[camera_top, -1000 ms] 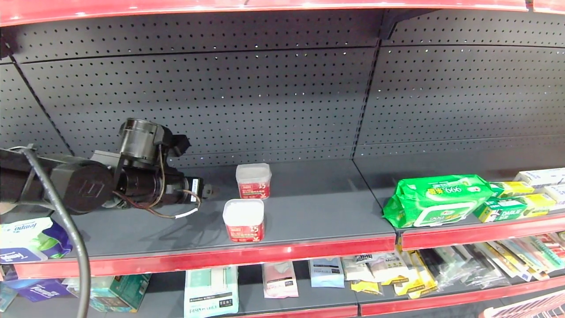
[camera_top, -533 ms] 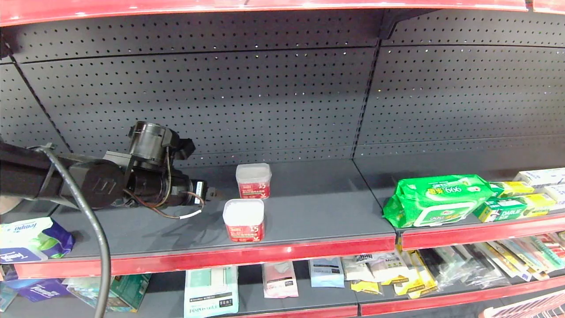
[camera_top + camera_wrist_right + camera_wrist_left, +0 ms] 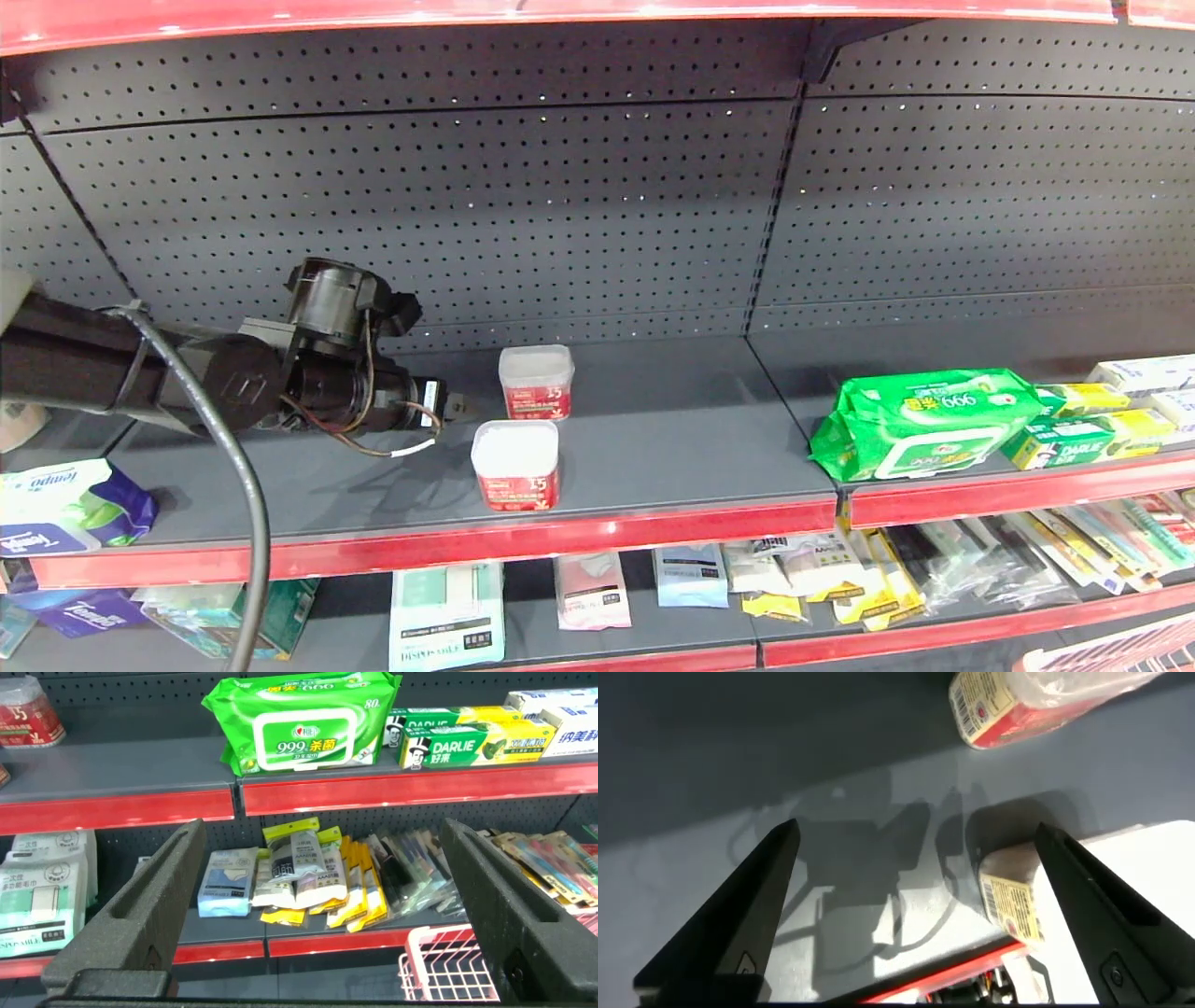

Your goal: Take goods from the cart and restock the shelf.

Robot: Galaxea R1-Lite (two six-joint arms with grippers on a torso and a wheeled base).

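Left gripper [image 3: 456, 407] is hovering low over the grey shelf [image 3: 672, 439], its fingers [image 3: 738, 924] standing wide apart and holding nothing. Just to its right, the rear tub [image 3: 536, 381] is standing upright towards the pegboard back. The front tub [image 3: 515, 464] is standing upright near the red shelf edge. Both tubs are red-labelled with white lids, sitting close together but apart. A green pack of wipes [image 3: 924, 420] is lying on the neighbouring shelf section to the right, just beside toothpaste boxes [image 3: 1074, 434]. Right gripper [image 3: 320, 831] is facing the lower shelves, its fingers spread open and carrying nothing. A corner of a pink wire basket [image 3: 453, 966] is showing before the lowest shelf
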